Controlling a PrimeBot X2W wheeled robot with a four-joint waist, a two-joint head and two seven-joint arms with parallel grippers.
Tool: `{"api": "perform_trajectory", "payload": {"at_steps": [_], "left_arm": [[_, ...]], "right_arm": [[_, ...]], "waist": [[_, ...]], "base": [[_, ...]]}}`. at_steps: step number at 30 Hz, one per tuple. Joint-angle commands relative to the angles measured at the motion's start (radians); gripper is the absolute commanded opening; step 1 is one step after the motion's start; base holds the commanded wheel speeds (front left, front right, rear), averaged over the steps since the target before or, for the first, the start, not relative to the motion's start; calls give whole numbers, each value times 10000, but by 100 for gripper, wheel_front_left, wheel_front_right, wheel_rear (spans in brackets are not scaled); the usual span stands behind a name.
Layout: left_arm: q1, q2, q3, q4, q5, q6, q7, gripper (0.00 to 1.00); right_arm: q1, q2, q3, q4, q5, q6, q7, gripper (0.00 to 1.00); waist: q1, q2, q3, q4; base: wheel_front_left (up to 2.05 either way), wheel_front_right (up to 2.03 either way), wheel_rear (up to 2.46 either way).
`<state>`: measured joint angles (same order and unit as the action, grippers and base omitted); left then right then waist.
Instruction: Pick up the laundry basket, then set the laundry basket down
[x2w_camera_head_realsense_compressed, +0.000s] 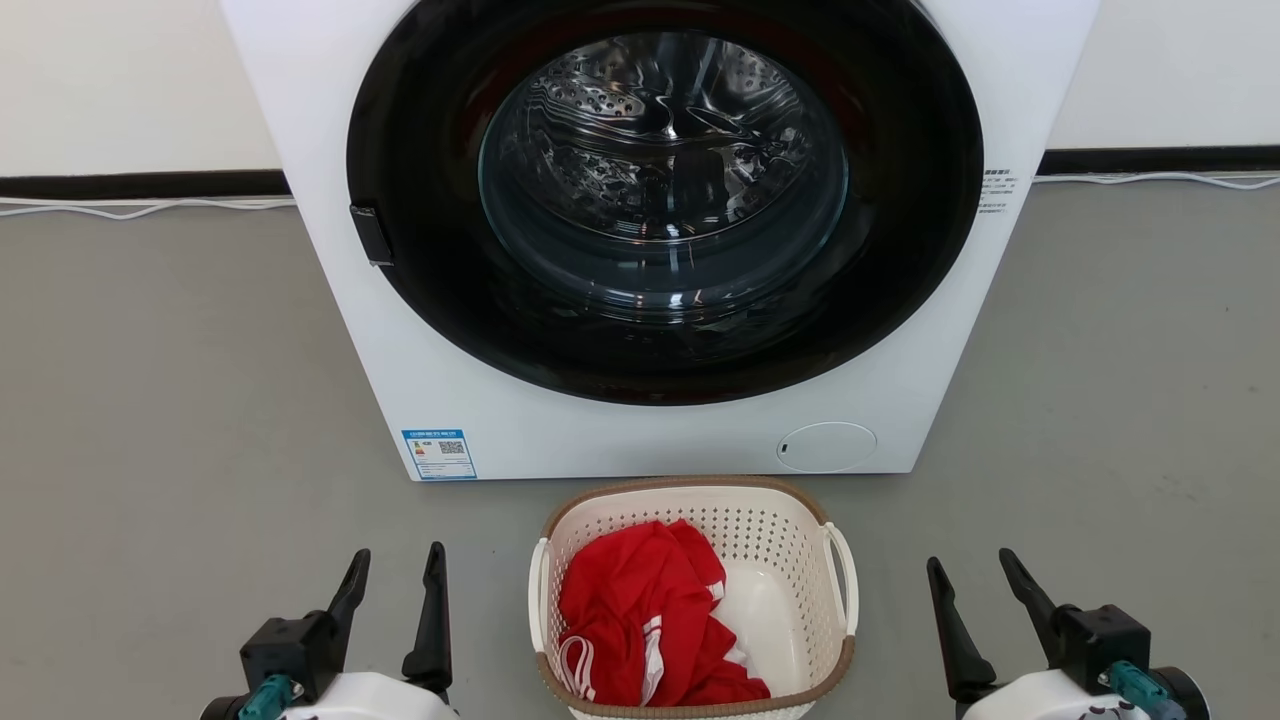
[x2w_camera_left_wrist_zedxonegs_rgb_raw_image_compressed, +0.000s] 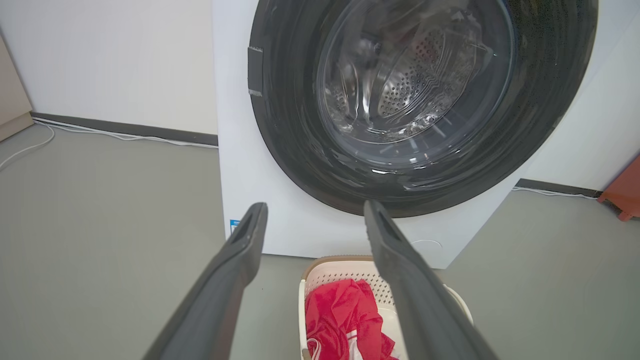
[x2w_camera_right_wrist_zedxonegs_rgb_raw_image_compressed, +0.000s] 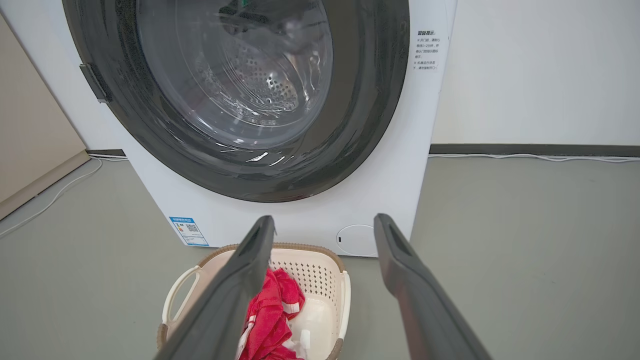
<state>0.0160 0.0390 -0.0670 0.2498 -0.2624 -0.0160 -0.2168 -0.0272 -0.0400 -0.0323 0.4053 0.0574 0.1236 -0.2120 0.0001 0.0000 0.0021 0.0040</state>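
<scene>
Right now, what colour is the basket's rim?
Brown, with a woven look: the rim runs round the cream perforated laundry basket. The head view shows it best.

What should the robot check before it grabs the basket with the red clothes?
1. Is the left gripper open: ok.
2. Is the right gripper open: ok.
3. Is the laundry basket upright on the floor between them: ok.
4. Are the left handle and right handle uncovered: ok.
5. Are the red clothes inside the rim, nothing hanging over: ok.
6. Are the grippers at the handles: not ok, both are apart from the basket.
</scene>
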Motion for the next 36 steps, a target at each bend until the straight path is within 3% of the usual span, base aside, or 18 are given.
{"api": "perform_trajectory", "payload": {"at_steps": [1, 10, 28, 36], "left_arm": [[-109, 97, 215, -327, 445, 129, -191, 100], [-66, 112, 165, -357, 1461, 218, -450, 100], [-130, 112, 178, -248, 1349, 173, -450, 100], [-363, 112, 128, -279, 1253, 208, -450, 100]], "right_arm": [[-468, -97, 187, -140, -477, 66, -239, 100], [-483, -105, 128, -34, -1589, 71, -498, 100], [-484, -103, 120, -27, -1393, 71, -498, 100], [-759, -103, 152, -17, -1277, 71, -498, 100]], "waist": [[0, 0, 1, -2], [0, 0, 15, -40], [0, 0, 167, -79], [0, 0, 763, -70]], "base": [[0, 0, 0], [0, 0, 0], [0, 0, 0], [0, 0, 0]]}}
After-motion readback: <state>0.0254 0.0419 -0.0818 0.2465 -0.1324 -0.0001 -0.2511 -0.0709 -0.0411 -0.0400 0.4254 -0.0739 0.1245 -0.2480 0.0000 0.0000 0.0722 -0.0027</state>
